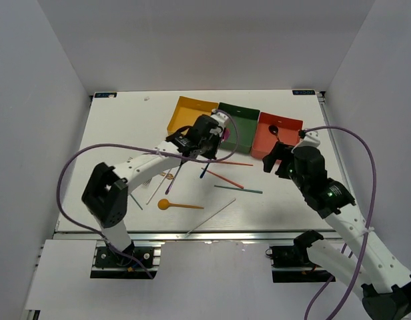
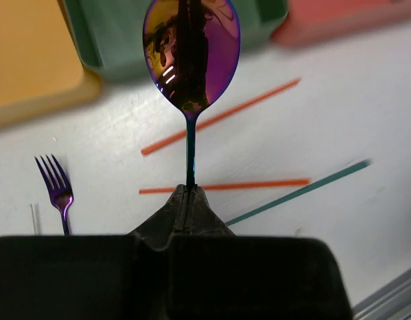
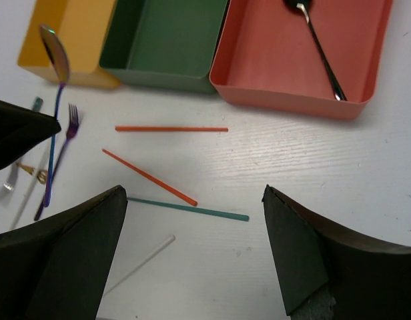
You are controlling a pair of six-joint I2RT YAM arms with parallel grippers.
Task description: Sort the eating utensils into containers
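Fingers of the left hand (image 2: 190,190) are pressed together on the handle of the iridescent spoon (image 2: 191,53). Its bowl points far, toward the near wall of the green tray (image 2: 119,40), which sits between the yellow tray (image 2: 32,60) on the left and the red tray (image 2: 339,20) on the right. The right hand (image 3: 192,192) hangs over the bench (image 3: 325,173), fingers wide apart and holding nothing. A black spoon (image 3: 319,47) lies in the red tray. Near the trays, the bench carries a red chopstick (image 3: 171,129), a second red chopstick (image 3: 149,177), a green chopstick (image 3: 189,209), a pale chopstick (image 3: 139,263), a purple fork (image 3: 72,117) and, nearer left, an orange spoon (image 1: 175,205).
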